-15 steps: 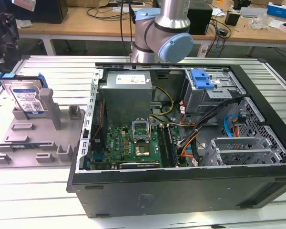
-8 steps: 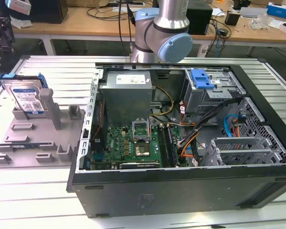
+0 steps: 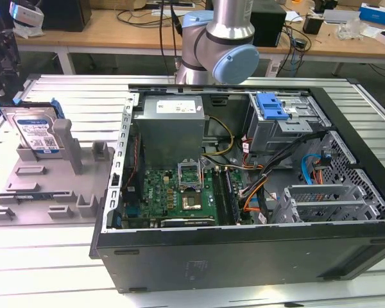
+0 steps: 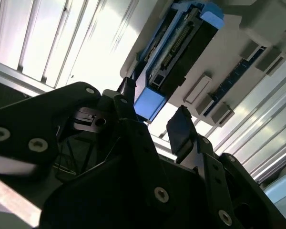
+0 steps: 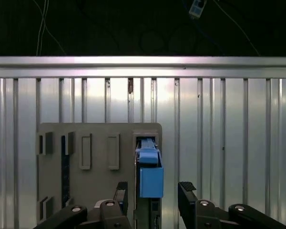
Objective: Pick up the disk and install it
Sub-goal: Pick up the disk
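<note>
Disk [image 5: 151, 179], 1, near hand [image 5: 154, 189], 2 fingers [image 5: 187, 192] apart

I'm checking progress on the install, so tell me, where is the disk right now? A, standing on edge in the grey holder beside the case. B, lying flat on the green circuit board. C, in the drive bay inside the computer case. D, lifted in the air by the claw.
A: the disk stands on edge in the grey holder outside the computer case, with the open claw at its blue end, not clamped.
</note>
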You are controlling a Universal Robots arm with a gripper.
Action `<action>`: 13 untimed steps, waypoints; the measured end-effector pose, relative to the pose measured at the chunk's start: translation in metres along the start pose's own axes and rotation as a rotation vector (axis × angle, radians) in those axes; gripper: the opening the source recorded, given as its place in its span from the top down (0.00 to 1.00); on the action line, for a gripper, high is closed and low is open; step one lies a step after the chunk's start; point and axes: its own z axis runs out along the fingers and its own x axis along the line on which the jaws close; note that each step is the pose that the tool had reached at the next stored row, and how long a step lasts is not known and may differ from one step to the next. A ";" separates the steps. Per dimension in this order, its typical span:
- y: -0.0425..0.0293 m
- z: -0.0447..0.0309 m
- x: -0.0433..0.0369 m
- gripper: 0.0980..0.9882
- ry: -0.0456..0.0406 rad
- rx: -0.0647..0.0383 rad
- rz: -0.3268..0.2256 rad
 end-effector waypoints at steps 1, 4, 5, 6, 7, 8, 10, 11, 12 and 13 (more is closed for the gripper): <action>0.0006 0.0010 0.0000 0.50 0.0002 0.000 -0.008; 0.0008 0.0015 0.0000 0.50 0.0003 0.000 -0.018; 0.0009 0.0016 0.0000 0.50 0.0003 0.000 -0.019; 0.0009 0.0017 0.0000 0.50 0.0008 0.000 -0.019; 0.0008 0.0020 0.0000 0.50 0.0008 0.000 -0.019; 0.0008 0.0025 0.0000 0.50 0.0008 0.000 -0.019; 0.0011 0.0048 -0.0001 0.50 0.0010 0.000 -0.019; 0.0016 0.0062 0.0001 0.50 0.0010 0.000 -0.019; 0.0020 0.0072 0.0001 0.50 0.0009 0.000 -0.019; 0.0023 0.0080 0.0001 0.50 0.0009 0.000 -0.019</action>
